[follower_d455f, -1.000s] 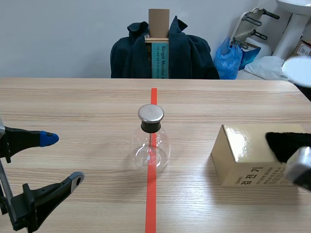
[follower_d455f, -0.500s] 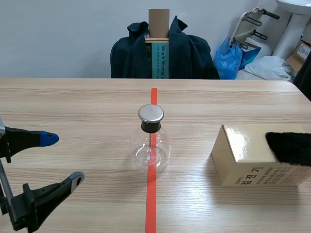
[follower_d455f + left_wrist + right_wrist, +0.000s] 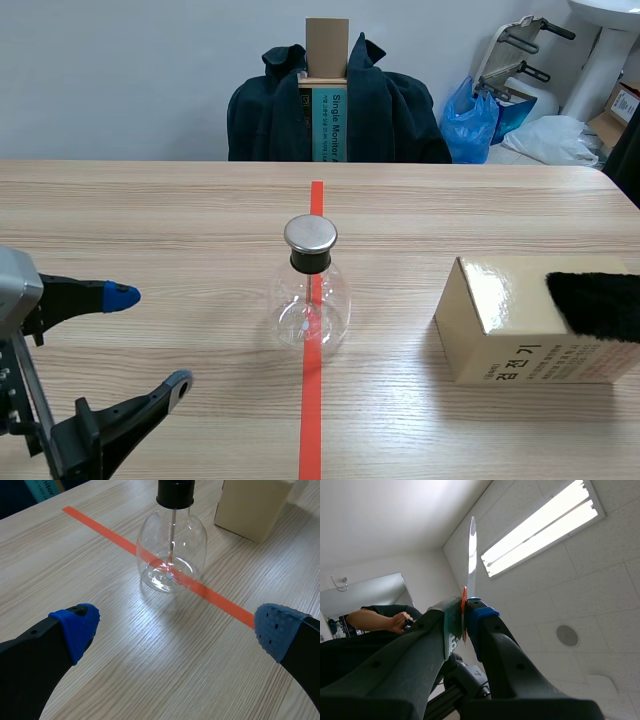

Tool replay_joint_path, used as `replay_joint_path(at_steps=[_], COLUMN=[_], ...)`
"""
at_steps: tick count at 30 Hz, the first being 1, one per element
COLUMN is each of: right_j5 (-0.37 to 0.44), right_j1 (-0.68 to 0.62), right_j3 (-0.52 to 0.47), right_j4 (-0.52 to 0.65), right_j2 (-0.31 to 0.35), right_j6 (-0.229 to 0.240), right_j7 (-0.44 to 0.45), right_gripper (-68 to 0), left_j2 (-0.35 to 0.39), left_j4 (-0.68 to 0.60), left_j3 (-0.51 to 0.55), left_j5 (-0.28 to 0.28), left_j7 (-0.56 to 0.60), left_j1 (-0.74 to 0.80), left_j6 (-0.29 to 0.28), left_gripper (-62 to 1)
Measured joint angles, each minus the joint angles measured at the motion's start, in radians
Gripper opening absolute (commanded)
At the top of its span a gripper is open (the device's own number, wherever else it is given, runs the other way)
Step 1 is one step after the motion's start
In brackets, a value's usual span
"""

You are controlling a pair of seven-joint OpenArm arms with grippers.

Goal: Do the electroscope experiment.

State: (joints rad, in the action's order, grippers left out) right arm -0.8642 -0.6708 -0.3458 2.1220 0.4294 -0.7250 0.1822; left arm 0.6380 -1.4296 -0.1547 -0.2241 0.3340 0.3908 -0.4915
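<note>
Nearest the robot, the left gripper [image 3: 152, 338] has advanced over the last half second along the table [image 3: 150, 220] toward the electroscope flask [image 3: 311, 300]. Its fingers stand wide apart with nothing between them, and its blue pads [image 3: 76, 628] remain well short of the glass. This reads as a small shift of the open gripper, not a grip. The flask stands upright on the orange-red tape line [image 3: 312, 410], untouched, with its metal cap [image 3: 310, 234] in place. A thin rod hangs inside it, though the foil leaves are too small to make out. To the right, apart from the flask, lies a cardboard box [image 3: 500, 300] bearing a piece of black fur [image 3: 595, 305]. The right arm has lifted out of the scene view. Its wrist camera faces the ceiling, where the right gripper [image 3: 465, 626] is closed on a thin pale plate [image 3: 472, 550] seen edge-on. The plate is probably the charged body, not yet brought to the cap. A dark jacket [image 3: 400, 110] hangs beyond the table.
</note>
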Motion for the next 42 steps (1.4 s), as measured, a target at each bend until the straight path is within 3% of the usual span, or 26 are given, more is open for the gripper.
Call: replay_joint_path(at_steps=[9, 12, 13, 16, 18, 19, 20, 25, 31, 42], right_j5=[0.038, 0.043, 0.043, 0.042, 0.031, 0.018, 0.007, -0.034, -0.049, -0.049], right_j1=[0.069, 0.121, 0.14, 0.206, 0.256, 0.282, 0.309, 0.41, 0.466, 0.473], right_j3=[0.005, 0.048, 0.068, 0.148, 0.213, 0.247, 0.284, 0.464, 0.607, 0.766], right_j4=[0.0, -0.002, -0.005, -0.036, -0.084, -0.115, -0.15, -0.33, -0.468, -0.54], right_j2=[0.0, 0.0, 0.0, 0.0, 0.0, 0.0, 0.0, -0.001, -0.002, -0.002], right_j6=[0.0, 0.001, 0.008, 0.055, 0.057, 0.06, 0.066, 0.086, 0.086, 0.085], right_j7=[0.0, -0.004, -0.004, -0.016, -0.02, -0.02, -0.02, -0.019, 0.004, 0.057], right_gripper=[-66.9, -66.9, -66.9, -66.9, -66.9, -66.9, -66.9, -66.9, -66.9, -66.9], left_j2=[-0.006, -0.006, -0.006, -0.006, -0.006, -0.007, -0.008, -0.061, -0.145, -0.17], left_j4=[0.0, 0.0, 0.0, 0.0, 0.009, 0.02, 0.037, 0.167, 0.322, 0.422], left_j3=[-0.013, -0.045, -0.06, -0.109, -0.138, -0.152, -0.165, -0.217, -0.277, -0.283], left_j5=[0.004, 0.017, 0.018, 0.021, 0.021, 0.022, 0.02, 0.023, 0.045, 0.045], left_j7=[-0.019, -0.05, -0.071, -0.115, -0.12, -0.117, -0.116, -0.116, -0.113, -0.061], left_j1=[-0.023, -0.054, -0.066, -0.105, -0.137, -0.156, -0.176, -0.293, -0.391, -0.425], left_j6=[0.0, 0.0, 0.0, 0.0, -0.002, -0.002, 0.0, 0.003, 0.006, 0.012], left_gripper=[1.4, 1.4, -1.2, -32.0, -50.1, -56.9, -59.1, -59.0, -59.0, -59.0])
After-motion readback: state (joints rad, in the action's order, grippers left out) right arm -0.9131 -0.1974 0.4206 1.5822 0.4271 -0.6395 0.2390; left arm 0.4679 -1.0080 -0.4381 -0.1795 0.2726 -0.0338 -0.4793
